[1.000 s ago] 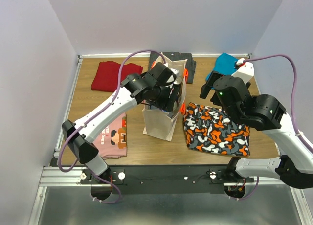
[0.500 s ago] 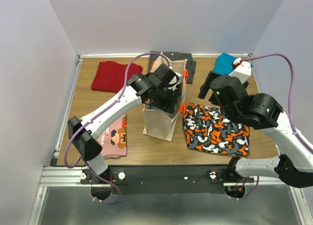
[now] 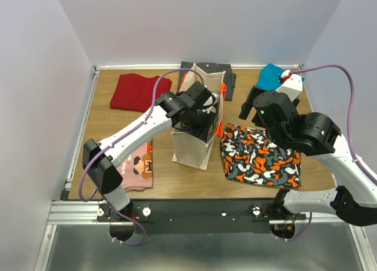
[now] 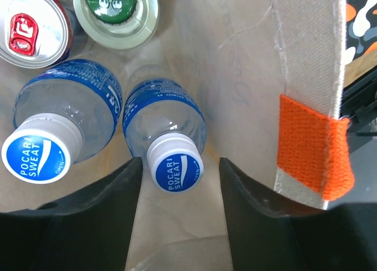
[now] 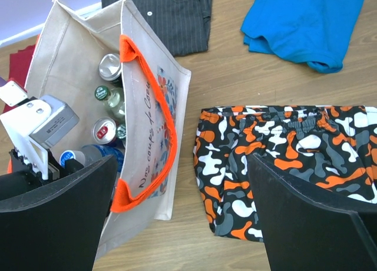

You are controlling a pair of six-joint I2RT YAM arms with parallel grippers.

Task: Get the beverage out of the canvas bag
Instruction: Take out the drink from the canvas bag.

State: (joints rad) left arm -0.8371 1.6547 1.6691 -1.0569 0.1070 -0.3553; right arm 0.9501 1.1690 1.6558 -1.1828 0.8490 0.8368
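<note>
The left gripper (image 4: 179,162) hangs inside the canvas bag (image 4: 235,70). Its jaws are spread on either side of the blue-and-white cap of a small clear bottle (image 4: 164,115), with a gap on each side, so nothing is pinched yet. Just left of the gripper stands a larger bottle (image 4: 56,129) of the same brand. Beyond it are a can (image 4: 29,26) and a green-capped bottle (image 4: 115,9). To the gripper's right the bag wall rises to an orange patch (image 4: 312,150) at the rim.

The step in hand looks like the grasp on the drink. The next move calls for the jaws to press on the neck at the cap without nudging the larger bottle, then a straight lift clear of the rim.

The right gripper (image 5: 179,182) is spread wide and holds nothing. It hovers over the table (image 5: 224,76), with the bag to its left and patterned shorts (image 5: 283,159) to its right.
</note>
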